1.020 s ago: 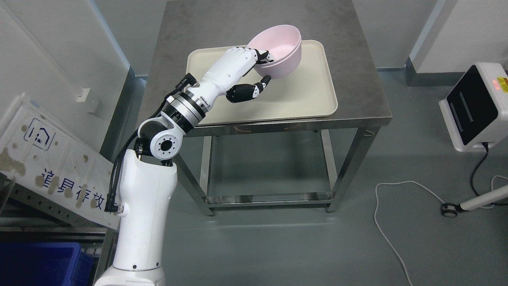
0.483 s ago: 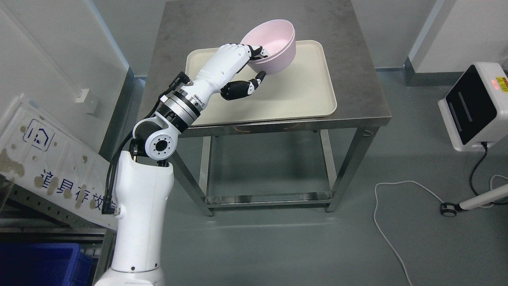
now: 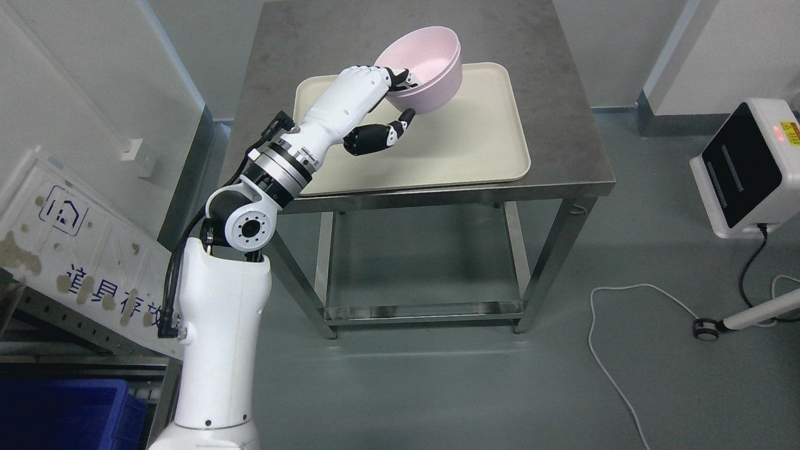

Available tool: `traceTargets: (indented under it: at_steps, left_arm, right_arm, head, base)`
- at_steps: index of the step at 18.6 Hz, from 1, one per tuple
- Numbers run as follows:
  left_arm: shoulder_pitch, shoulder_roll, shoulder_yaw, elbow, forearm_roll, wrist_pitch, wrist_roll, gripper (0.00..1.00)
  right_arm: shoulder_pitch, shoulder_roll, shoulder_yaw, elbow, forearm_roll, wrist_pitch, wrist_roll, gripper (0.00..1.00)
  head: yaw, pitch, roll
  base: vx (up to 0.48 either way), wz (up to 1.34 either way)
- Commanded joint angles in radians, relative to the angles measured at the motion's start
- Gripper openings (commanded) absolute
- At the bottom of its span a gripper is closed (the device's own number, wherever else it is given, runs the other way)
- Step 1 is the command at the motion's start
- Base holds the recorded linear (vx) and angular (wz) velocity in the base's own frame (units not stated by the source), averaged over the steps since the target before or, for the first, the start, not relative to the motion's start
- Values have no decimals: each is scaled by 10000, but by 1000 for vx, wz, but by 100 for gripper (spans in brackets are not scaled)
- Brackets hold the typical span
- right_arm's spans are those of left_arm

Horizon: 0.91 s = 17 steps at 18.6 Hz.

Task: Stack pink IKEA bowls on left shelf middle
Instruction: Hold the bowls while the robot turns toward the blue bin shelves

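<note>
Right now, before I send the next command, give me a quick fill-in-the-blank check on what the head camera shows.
1. The left hand grips the rim of the ____ bowl.
2. The bowl is held above a cream ____, not resting flat on it.
3. The tray lies on a steel ____.
4. At the bottom left corner sits a ____ bin.

Missing words: pink; tray; table; blue
</note>
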Motion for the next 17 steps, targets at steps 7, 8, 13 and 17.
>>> traceTargets:
  at_steps: [7,8,13,17]
  left_arm:
    - [-7,175,-19,-60,120,-4,4,3]
    - [-7,175,-19,-60,121,-4,4,3]
    - [-7,175,-19,-60,136,-4,4,3]
    - [-7,175,-34,-60,212,11,4,3]
  right_arm:
    - [2,-175,-92,0,77,5,-1,100]
    - [2,-175,-107,0,77,5,-1,100]
    - [2,-175,-107,0,77,5,14,100]
    - [2,-175,-107,0,77,5,14,100]
  head:
    - [0,0,0]
    - [0,0,0]
    - [0,0,0]
    - [0,0,0]
  base:
    - [-94,-88]
    - [-146,-193]
    - [-152,-158]
    - [-134,-87]
